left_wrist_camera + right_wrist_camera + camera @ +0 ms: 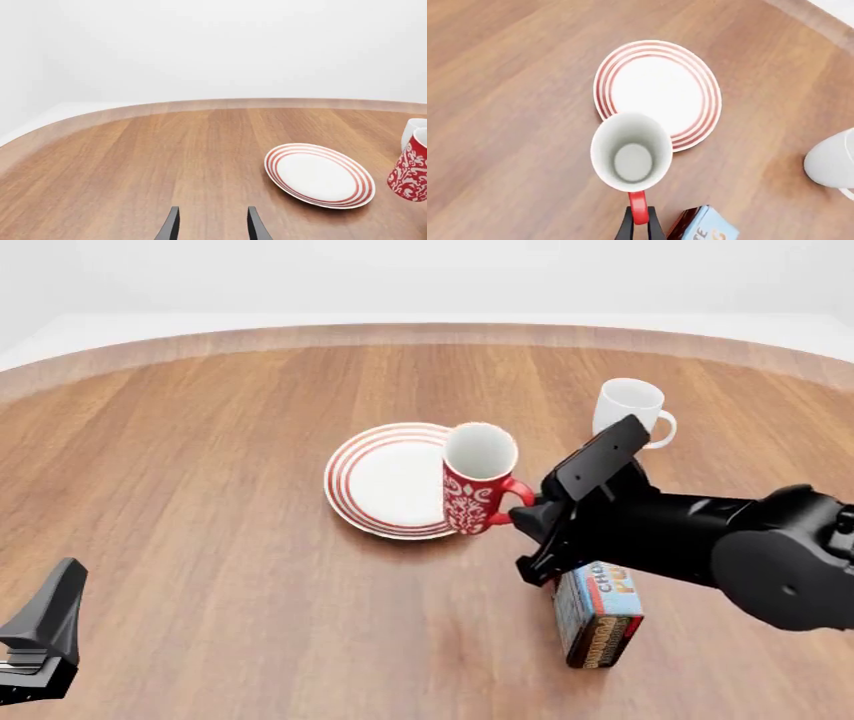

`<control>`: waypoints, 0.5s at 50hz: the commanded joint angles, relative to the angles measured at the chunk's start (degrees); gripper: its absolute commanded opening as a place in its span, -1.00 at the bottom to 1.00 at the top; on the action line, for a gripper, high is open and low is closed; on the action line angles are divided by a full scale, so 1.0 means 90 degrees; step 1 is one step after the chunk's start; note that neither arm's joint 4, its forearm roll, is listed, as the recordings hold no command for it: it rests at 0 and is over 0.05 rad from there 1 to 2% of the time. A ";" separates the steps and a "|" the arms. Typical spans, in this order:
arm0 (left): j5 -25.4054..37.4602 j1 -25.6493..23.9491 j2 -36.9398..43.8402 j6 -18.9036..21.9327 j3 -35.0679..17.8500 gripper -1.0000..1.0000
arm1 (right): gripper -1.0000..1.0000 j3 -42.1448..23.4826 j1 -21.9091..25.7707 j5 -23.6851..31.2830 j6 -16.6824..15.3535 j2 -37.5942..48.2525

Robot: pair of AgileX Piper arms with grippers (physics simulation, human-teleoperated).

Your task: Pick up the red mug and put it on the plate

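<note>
Right tool (638,222) clamping red mug (478,480) handle, seemingly lifted beside plate (387,480), left tool (212,225) released

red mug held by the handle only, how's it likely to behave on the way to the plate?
The right hand pinches only the thin handle of the red mug, so the mug may swing or twist about that grip. It is tall and narrow, so it could tip if set down tilted on the plate. Glossy ceramic look: probably stiff, slippery, chip-prone.
</note>
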 commanded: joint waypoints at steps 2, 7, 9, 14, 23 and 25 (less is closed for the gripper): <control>0.0000 0.0000 0.0000 0.0000 0.0000 1.00 | -1.00 -0.0517 -0.0146 0.0098 -0.0060 0.0304; 0.0000 0.0000 0.0000 0.0000 0.0000 1.00 | -1.00 -0.0688 -0.0229 0.0004 -0.0095 0.0587; 0.0000 0.0000 0.0000 0.0000 0.0000 1.00 | -1.00 -0.0791 -0.0243 0.0008 -0.0101 0.0687; 0.0000 0.0000 0.0000 0.0000 0.0000 1.00 | -1.00 -0.1018 -0.0185 -0.0055 -0.0098 0.0972; 0.0000 0.0000 0.0000 0.0000 0.0000 1.00 | -1.00 -0.1412 -0.0184 -0.0157 -0.0135 0.1497; 0.0000 0.0000 0.0000 0.0000 0.0000 1.00 | -1.00 -0.1507 -0.0200 -0.0180 -0.0143 0.1625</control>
